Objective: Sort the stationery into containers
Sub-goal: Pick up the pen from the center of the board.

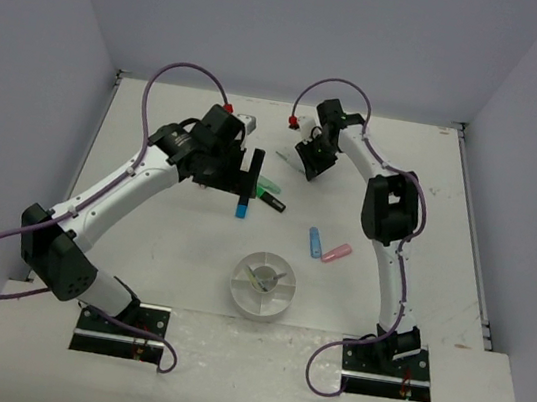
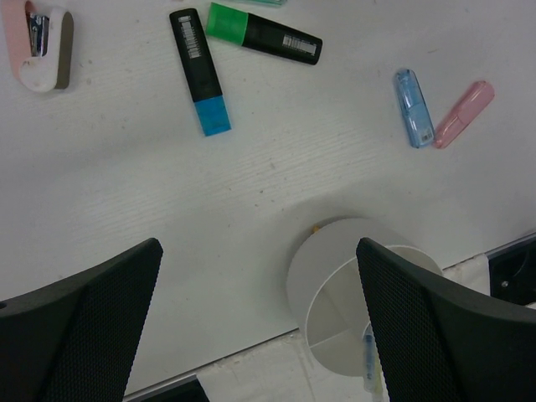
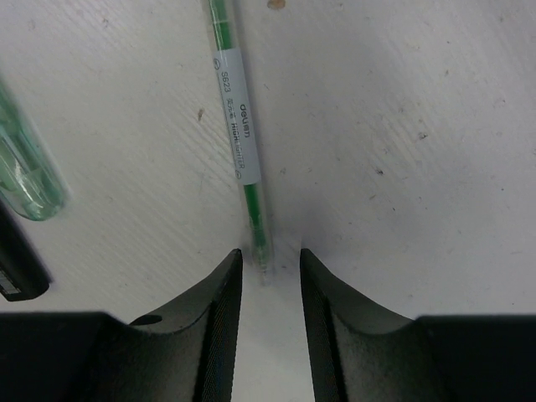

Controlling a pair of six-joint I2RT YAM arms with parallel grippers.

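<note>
The white round dish (image 1: 261, 283) stands at the front middle of the table, with a pen (image 2: 370, 360) lying in one wedge. My right gripper (image 3: 270, 255) is down at the table at the back. Its fingers stand a narrow gap apart, on either side of the tip of a thin green pen (image 3: 239, 134) without touching it. My left gripper (image 2: 258, 251) hovers wide open and holds nothing, with the dish (image 2: 335, 276) below its right finger. A black highlighter with a blue cap (image 2: 201, 71) and one with a green cap (image 2: 264, 35) lie beyond it.
A blue highlighter (image 1: 315, 241) and a pink one (image 1: 337, 253) lie side by side right of centre. A pink and white stapler (image 2: 38, 46) sits at the back left. A clear green item (image 3: 29, 176) lies left of the green pen.
</note>
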